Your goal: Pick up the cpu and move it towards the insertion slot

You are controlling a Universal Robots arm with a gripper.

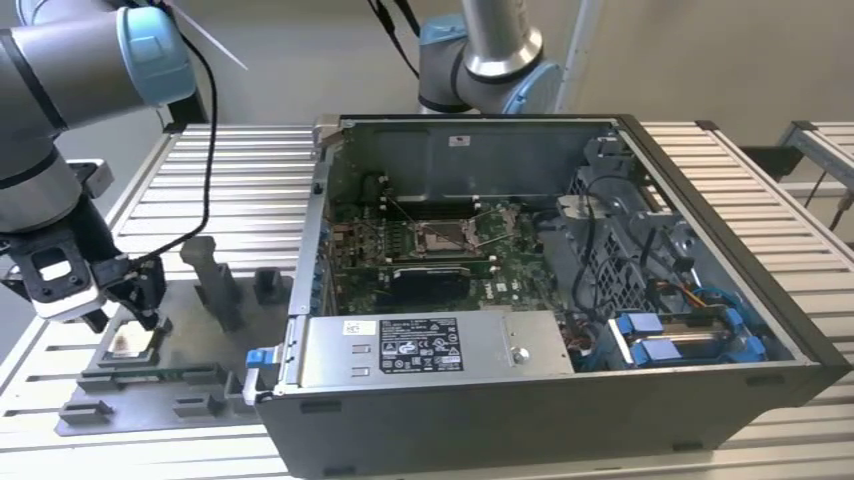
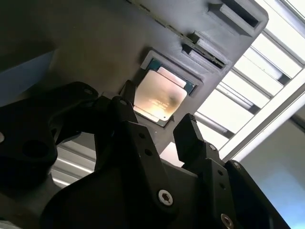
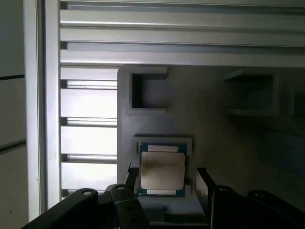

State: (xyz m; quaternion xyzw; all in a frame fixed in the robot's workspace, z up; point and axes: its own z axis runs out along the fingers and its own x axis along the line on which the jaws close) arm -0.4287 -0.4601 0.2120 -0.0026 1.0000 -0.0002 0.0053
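The cpu (image 1: 130, 343) lies flat in a pocket of the grey fixture plate (image 1: 160, 385) at the exterior view's left. Its silvery face shows in both wrist views (image 2: 159, 98) (image 3: 162, 169). My gripper (image 1: 130, 305) hangs just above it, open. The two black fingers (image 2: 125, 114) (image 3: 202, 183) stand one on each side of the chip with a gap to its edges. The insertion slot (image 1: 441, 236), a silver-framed socket, sits on the green board inside the open computer case, well off toward the exterior view's right of the gripper.
Upright grey fixture blocks (image 1: 214, 280) stand on the plate between the gripper and the case wall (image 1: 320, 200). A power supply box (image 1: 414, 345) and blue-tabbed drive bays (image 1: 667, 335) fill the case's front. A second arm's base (image 1: 487, 60) rises behind the case.
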